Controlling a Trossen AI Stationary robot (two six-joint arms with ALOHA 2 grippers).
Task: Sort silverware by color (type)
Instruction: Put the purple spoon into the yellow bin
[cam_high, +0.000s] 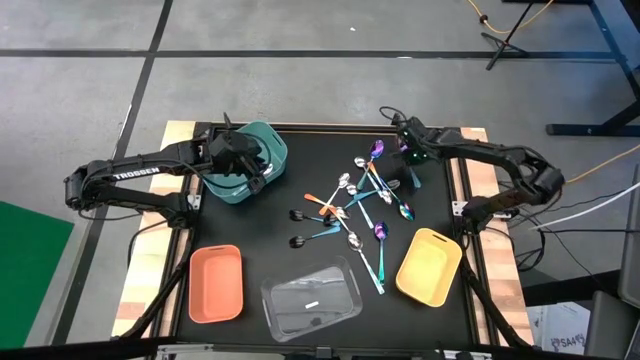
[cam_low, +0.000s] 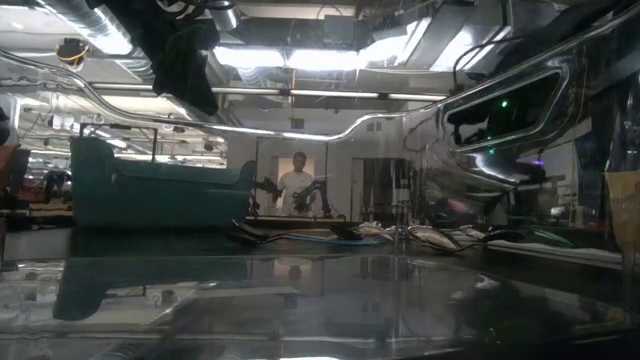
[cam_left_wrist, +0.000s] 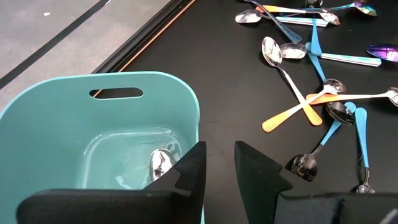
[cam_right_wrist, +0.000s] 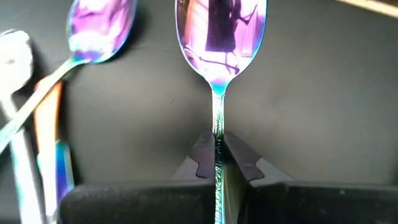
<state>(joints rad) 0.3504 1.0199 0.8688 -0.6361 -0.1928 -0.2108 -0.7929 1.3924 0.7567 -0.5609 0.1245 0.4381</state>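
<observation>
Right wrist view shows it closest up: the right gripper (cam_right_wrist: 217, 155) is clenched on the thin teal handle of a purple-bowled spoon (cam_right_wrist: 220, 31), pinched just below the bowl, probably because the neck is the easiest bit to catch on something that flat; another purple spoon (cam_right_wrist: 99, 28) lies just beside it on the black mat. From above, that gripper (cam_high: 412, 152) sits near the table's far right corner, at the far end of the spoon pile (cam_high: 355, 210) in the middle; guessing the yellow bin (cam_high: 429, 266) at the near right edge is its home. Left gripper (cam_left_wrist: 219, 168) hangs part-open and empty over the teal bin (cam_left_wrist: 118, 134) by the far left corner; a silver spoon (cam_left_wrist: 160, 165) lies inside, so that looks like a drop-off already made.
</observation>
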